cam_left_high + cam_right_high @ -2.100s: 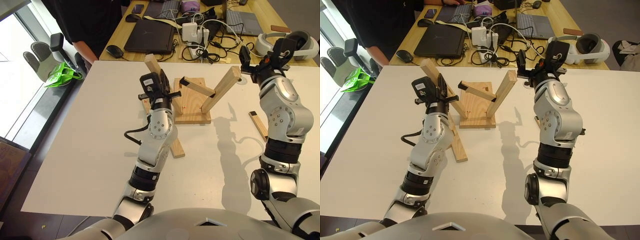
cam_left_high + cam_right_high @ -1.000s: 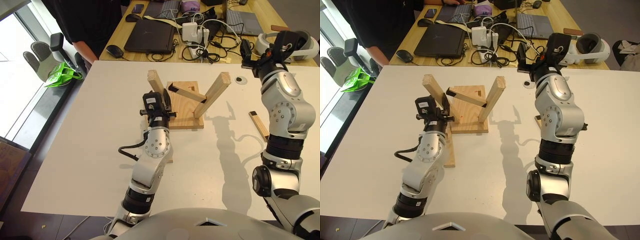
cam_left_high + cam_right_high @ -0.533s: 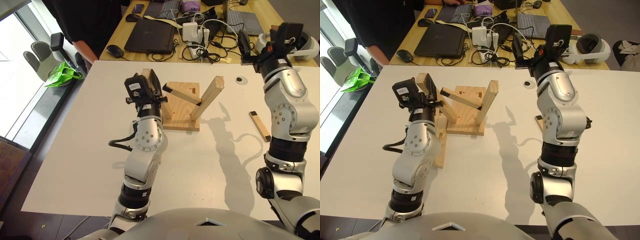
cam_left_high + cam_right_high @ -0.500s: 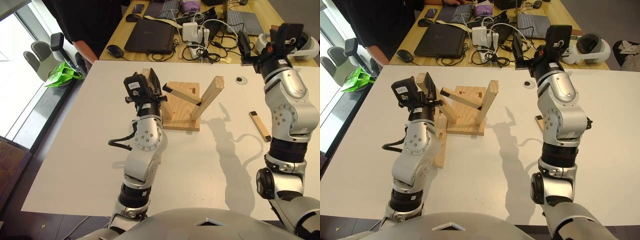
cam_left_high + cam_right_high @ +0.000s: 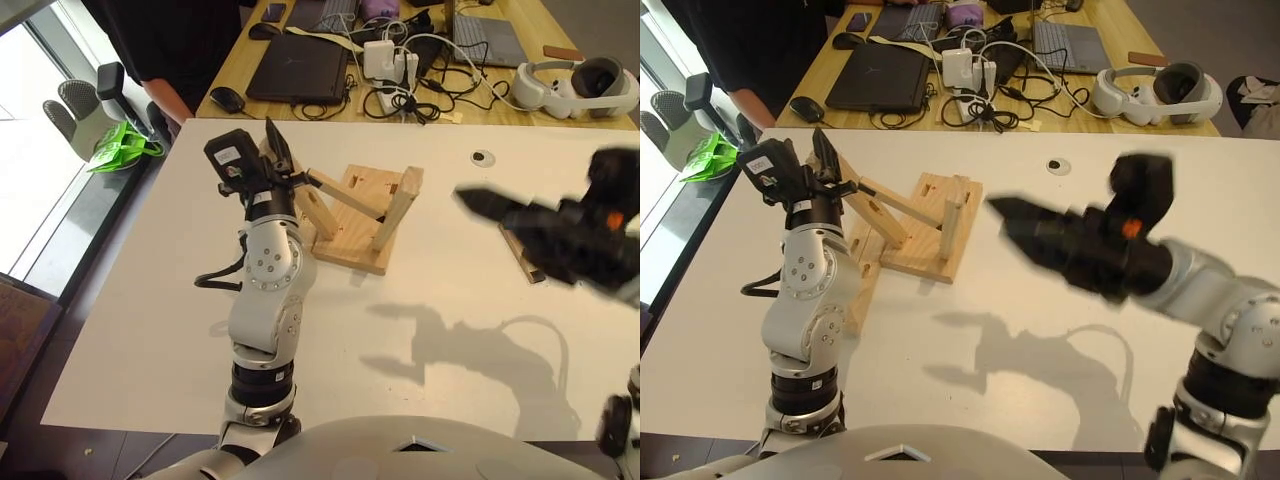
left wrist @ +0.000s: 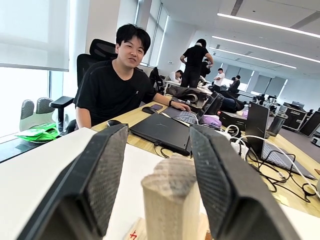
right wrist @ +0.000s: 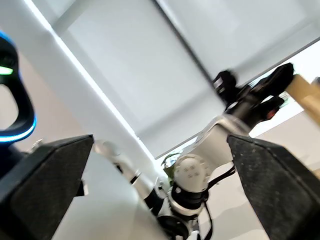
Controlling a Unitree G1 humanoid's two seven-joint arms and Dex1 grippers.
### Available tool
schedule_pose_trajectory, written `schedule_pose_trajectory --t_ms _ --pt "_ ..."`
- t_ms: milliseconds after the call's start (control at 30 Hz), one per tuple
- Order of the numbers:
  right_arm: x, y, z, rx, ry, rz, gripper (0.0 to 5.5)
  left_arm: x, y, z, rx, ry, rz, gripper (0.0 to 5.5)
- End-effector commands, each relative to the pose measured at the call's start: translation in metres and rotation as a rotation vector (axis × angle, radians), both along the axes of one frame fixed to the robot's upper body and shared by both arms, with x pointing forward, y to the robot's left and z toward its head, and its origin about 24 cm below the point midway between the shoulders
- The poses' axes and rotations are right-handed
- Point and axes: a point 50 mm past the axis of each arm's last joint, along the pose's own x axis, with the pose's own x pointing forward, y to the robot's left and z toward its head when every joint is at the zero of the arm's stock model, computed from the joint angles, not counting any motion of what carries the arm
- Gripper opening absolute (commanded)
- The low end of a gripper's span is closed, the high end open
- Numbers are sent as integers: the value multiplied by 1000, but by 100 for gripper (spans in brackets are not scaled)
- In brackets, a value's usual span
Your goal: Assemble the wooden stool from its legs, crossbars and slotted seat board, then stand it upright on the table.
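nearest, on the robot's right, the right claw hangs above the white desk, released, its two dark fingers spread wide with nothing between them. just beyond that arm a loose wooden piece lies flat on the desk, well apart from the rest of the stool.

on the left, a flat wooden plank lies on the desk partly under the left arm, close to the half-built stool. the left claw is raised above it and part open around the top end of a leg; from the wrist, its ribbed pads stand on either side of the leg's cut end. this leg slants down to the seat board, which sits near the middle of the desk with its slotted underside up. whether the board lies flat or is tipped up, i cannot tell. a second leg rises from the board's right side, leaning a little. a crossbar runs between the two legs.

farther back, a small dark round thing sits on the white surface. beyond its far edge a wooden desk carries a closed laptop, a mouse, a tangle of chargers and cables and a headset.
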Motion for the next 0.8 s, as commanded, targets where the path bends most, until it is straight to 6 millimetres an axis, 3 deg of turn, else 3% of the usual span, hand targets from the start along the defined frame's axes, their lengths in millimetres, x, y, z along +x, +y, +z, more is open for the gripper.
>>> schedule_pose_trajectory --t_ms 33,100,233,333,533,800 --pt "-15 9 4 23 -20 133 494 -2 -8 -5 -81 45 -9 224" --pt "-17 15 -1 -14 6 124 494 -1 -11 -7 -98 59 -29 224" --pt "-13 33 -41 -301 -8 -49 494 4 -15 -8 -128 79 -86 224" --pt "-10 36 -65 -477 -68 -151 494 8 -12 -5 -121 71 -109 224" --pt "8 49 -72 -483 -184 -279 494 12 -11 -2 -125 58 -134 224" --pt "43 120 -74 -421 -345 -536 494 14 -15 3 -103 43 -167 224"
